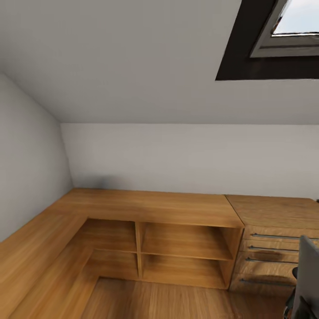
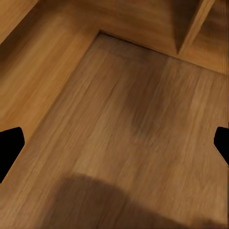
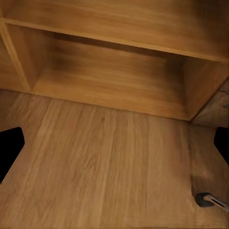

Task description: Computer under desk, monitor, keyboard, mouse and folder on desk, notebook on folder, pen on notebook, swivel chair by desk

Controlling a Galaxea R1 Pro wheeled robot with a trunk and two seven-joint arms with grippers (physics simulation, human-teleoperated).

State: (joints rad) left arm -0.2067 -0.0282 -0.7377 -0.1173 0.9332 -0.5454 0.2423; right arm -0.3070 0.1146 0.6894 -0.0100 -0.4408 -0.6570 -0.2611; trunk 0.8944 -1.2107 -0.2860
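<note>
The swivel chair's grey padded back [image 1: 309, 272] rises at the lower right edge of the head view, with a black part below it. A chrome leg ending in a dark caster [image 3: 206, 199] rests on the wood floor in the right wrist view. My left gripper [image 2: 114, 143] hangs open over bare wood floor, its black fingertips [image 2: 9, 145] far apart and nothing between them. My right gripper [image 3: 114, 145] is open too, over the floor in front of an empty cabinet shelf.
A light wood L-shaped low cabinet [image 1: 150, 208] with open shelf bays [image 1: 186, 252] runs along the left and far walls. A wood drawer unit with metal bar handles [image 1: 270, 248] adjoins it at the right. A skylight [image 1: 283, 31] sits in the sloped ceiling. Wood floor [image 1: 177, 303] lies ahead.
</note>
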